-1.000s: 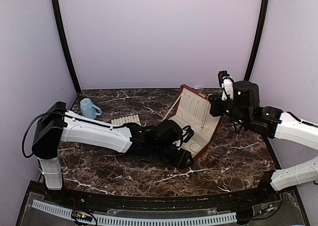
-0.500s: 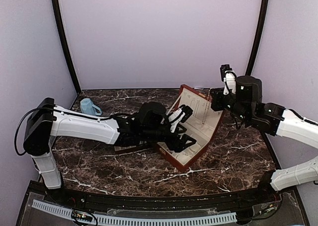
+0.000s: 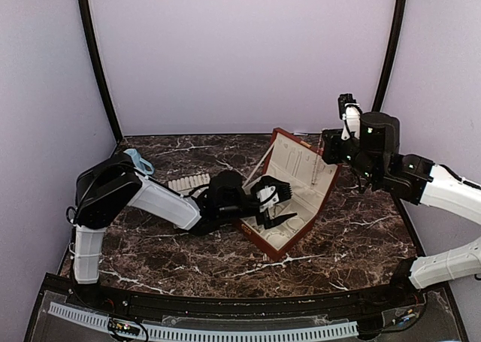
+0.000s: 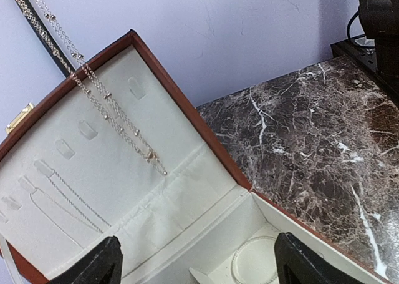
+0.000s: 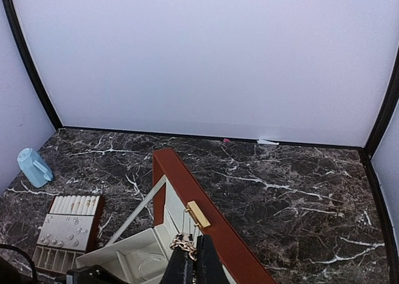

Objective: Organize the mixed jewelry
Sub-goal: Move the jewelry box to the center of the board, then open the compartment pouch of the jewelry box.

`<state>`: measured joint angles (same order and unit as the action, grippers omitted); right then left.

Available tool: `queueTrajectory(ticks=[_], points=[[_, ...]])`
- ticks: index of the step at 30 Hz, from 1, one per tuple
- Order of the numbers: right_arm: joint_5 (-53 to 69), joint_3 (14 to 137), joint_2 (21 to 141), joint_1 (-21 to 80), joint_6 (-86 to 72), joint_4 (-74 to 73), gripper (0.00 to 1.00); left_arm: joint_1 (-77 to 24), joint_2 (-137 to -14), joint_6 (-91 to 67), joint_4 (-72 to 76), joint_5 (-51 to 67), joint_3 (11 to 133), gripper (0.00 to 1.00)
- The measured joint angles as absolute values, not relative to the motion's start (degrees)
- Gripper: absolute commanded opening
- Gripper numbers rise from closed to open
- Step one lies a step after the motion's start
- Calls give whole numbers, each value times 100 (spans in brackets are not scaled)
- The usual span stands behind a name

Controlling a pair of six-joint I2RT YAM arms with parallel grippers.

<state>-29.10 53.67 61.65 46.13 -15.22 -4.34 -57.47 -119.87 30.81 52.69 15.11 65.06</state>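
The beaded chain (image 4: 106,100) hung down the cream lining of the raised lid (image 4: 134,162) of the red-brown box (image 3: 279,250). Its lower end lay free near the lid's hinge line. Its upper end ran out of the left wrist view. My right gripper (image 5: 194,249) was pinched closed on a bunch of gold links at the lid's top edge, just beside the gold clasp (image 5: 198,214).

Two fine chains (image 4: 65,200) hung lower on the same lining, below a row of small cream hooks. In the box base, one compartment contained a beaded loop (image 4: 252,265) lying flat.

My left gripper (image 3: 276,201) was positioned over the box base with the jaws spread wide. Nothing was between them, and neither fingertip touched the jewelry.

The box stood open on the marble table (image 3: 353,237), lid tilted back toward the right arm. To the left of the box lay the compartment tray (image 5: 45,256). It held a row of cream ring rolls at its far end. Small specks sat in its middle section, too small to identify. The blue cup (image 5: 34,164) stood well apart, at the far left corner.
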Motion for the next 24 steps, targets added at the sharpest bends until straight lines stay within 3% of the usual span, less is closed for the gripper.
queueTrajectory(ticks=[11,24], points=[[-2956,5367,6165,4613,-1531,-432,0,-5422,-12407,3229,4434,2038,8058,78],[-2961,5365,5972,4613,-1581,-432,0,-5411,-13069,3347,3037,2209,8984,75]])
